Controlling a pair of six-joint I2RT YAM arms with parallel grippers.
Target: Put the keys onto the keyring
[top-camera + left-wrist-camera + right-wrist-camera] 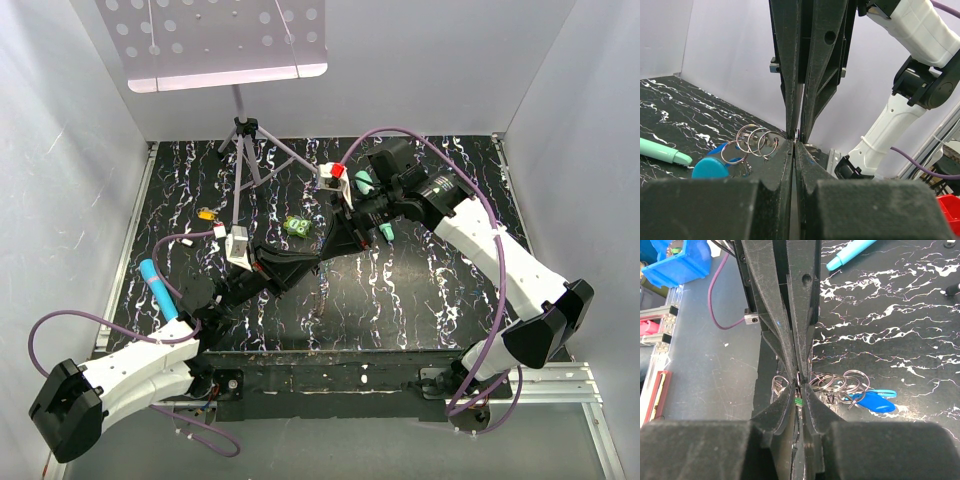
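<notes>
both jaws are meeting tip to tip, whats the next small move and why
Probably nudge the right gripper slightly forward to work the green key onto the keyring. Both grippers' jaws look shut and meet tip to tip, the left gripper seemingly pinching a ring, the key not visibly threaded.

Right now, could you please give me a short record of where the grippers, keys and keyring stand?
left gripper: shut, apparently on the keyring, tip to tip with the right gripper
right gripper: shut on something small and green, apparently the green key
keyring: metal rings with a blue tag, spread either side of the meeting tips
yellow key: lying on the table, far left, away from both grippers
task state: yellow key not yet on the keyring
</notes>
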